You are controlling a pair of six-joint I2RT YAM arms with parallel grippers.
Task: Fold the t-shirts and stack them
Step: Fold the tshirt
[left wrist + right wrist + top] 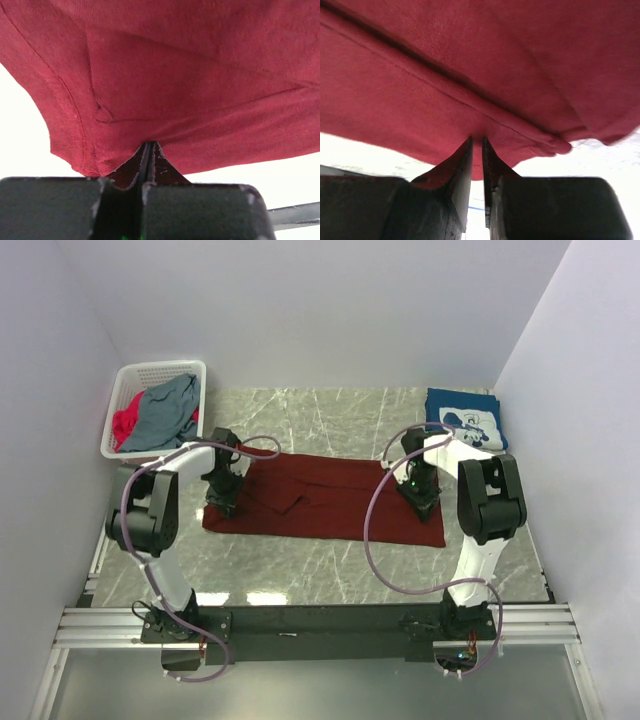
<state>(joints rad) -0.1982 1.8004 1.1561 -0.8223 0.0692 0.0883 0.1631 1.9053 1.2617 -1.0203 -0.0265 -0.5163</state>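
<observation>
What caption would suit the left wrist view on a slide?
Left gripper shut on the lower edge of the maroon shirt, which fills the view above.

We see a dark-red soft cloth t-shirt (485,55) filling the upper frame, a stitched hem (445,92) running diagonally down to the right. The right gripper (476,141) has black fingers (456,175) that stand nearly together, with a thin slit between them and their tips touching the cloth. We cannot tell whether they pinch it. Beneath the cloth lies a bright pale surface (365,150).
</observation>
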